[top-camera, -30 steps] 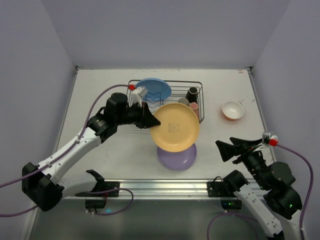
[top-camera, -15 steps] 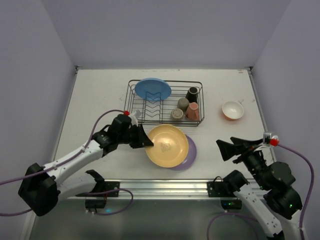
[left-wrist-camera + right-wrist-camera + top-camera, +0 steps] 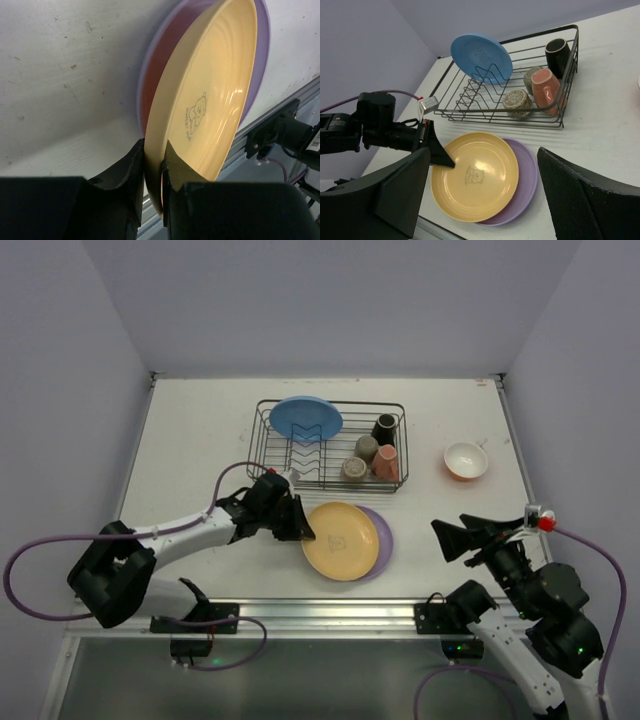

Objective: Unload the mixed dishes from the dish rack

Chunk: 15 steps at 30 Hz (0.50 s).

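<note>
My left gripper is shut on the left rim of the yellow plate, which lies on the purple plate in front of the dish rack. In the left wrist view my fingers pinch the yellow plate's edge. The rack holds an upright blue plate and dark brown, olive-grey, beige and pink cups. The orange bowl sits on the table right of the rack. My right gripper is open and empty. No tan plate is in view.
A metal rail runs along the table's near edge, just in front of the stacked plates. Walls close in the table on the left, back and right. My right gripper hovers to the right of the plates.
My left gripper carried the yellow plate from beside the rack down and toward me. The plate went from steeply tilted to lying almost flat on the purple plate. The right arm stayed still.
</note>
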Each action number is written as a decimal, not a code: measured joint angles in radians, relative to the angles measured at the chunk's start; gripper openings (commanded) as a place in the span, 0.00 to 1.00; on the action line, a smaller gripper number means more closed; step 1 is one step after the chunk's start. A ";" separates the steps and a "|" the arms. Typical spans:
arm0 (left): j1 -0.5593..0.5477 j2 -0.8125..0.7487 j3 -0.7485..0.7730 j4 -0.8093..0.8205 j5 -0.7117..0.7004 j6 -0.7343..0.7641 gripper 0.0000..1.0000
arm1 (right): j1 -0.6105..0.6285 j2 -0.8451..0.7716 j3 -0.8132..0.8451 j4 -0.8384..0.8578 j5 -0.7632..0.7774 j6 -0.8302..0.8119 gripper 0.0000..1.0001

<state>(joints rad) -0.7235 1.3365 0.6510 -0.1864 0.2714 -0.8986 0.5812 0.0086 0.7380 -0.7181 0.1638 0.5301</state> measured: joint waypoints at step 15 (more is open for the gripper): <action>-0.059 0.109 0.136 0.013 -0.041 0.004 0.34 | 0.000 0.000 -0.007 0.000 -0.026 -0.002 0.91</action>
<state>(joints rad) -0.7826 1.4460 0.7868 -0.1738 0.2302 -0.8948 0.5812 0.0086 0.7307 -0.7177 0.1383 0.5285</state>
